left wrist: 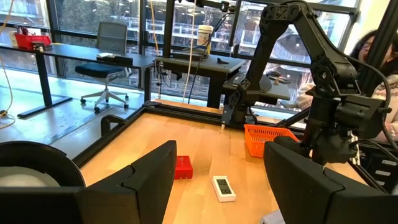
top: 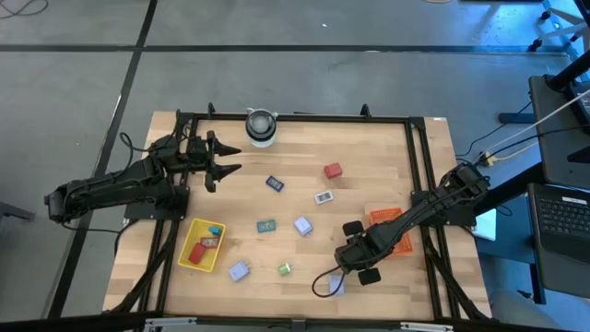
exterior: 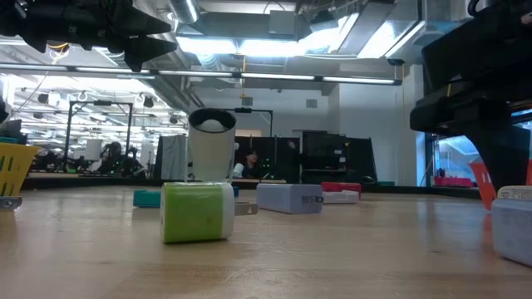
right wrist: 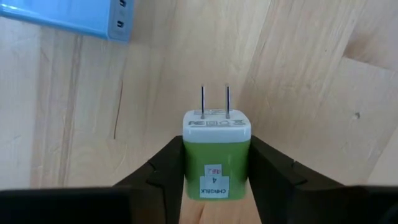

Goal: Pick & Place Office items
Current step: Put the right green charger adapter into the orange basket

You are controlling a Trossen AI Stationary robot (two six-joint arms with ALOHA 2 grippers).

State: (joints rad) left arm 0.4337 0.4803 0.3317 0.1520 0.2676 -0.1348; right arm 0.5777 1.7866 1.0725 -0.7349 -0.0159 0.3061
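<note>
The office items lie spread on the wooden table: a red block point(top: 333, 171), a blue one point(top: 275, 183), a white packet point(top: 323, 196), a teal one point(top: 266, 225), lavender ones point(top: 302, 225) and a green charger point(top: 285, 268). The charger lies on its side on the table point(exterior: 197, 212). My right gripper point(top: 345, 258) is closed on another green charger above the table's near right part. In its wrist view the charger point(right wrist: 216, 152) shows between the two fingers. My left gripper point(top: 221, 162) is open and empty above the far left part.
A yellow tray point(top: 189, 258) holding a few items stands near left. An orange-red tray point(top: 398, 221) lies under my right arm. A grey-white cylinder point(top: 262, 126) stands at the far edge. A lavender block point(top: 240, 270) lies beside the charger. A black frame borders the table.
</note>
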